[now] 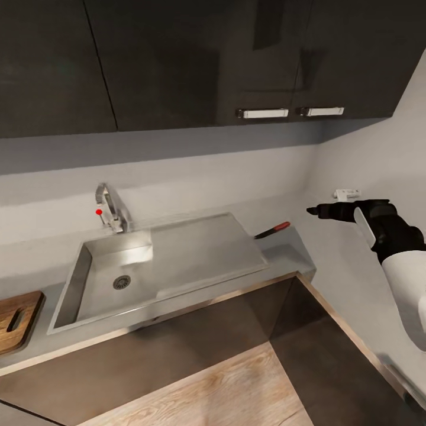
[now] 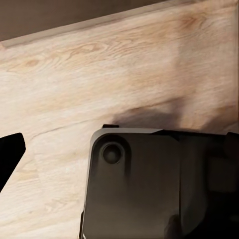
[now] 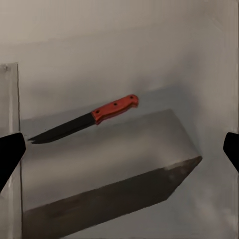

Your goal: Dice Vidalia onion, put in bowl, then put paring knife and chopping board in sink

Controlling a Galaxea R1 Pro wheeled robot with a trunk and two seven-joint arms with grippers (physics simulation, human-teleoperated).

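— Where is the paring knife [image 1: 273, 229]?

— On the grey desk [image 1: 331, 260], just right of the sink [image 1: 160, 266], by the far right corner of the drainboard. Its red handle points to the far right, its dark blade toward the sink; from the right wrist the blade tip looks to reach the drainboard's edge.

— And the right gripper [image 1: 312, 210]?

— It hangs in the air to the right of the knife and a little farther back, fingers pointing left toward it. It is apart from the knife, not touching it. From the right wrist camera the knife [image 3: 84, 121] lies between the two dark fingertips [image 3: 10, 154] seen at either edge, well ahead of them, so the jaws are spread wide with nothing between them.

— The left gripper?

— The left wrist camera looks down on pale wooden floor [image 2: 99, 69] and a dark part of the robot's own body. One dark fingertip [image 2: 9, 154] shows at the edge; whether those jaws are spread or pressed together I cannot tell.

— What else is on the desk?

— The chopping board [image 1: 18, 319] lies at the left edge of the head view, left of the sink, its slot handle showing. The basin holds just its round drain [image 1: 121, 282]; the chrome tap [image 1: 111, 210] with its red-tipped lever stands behind it.
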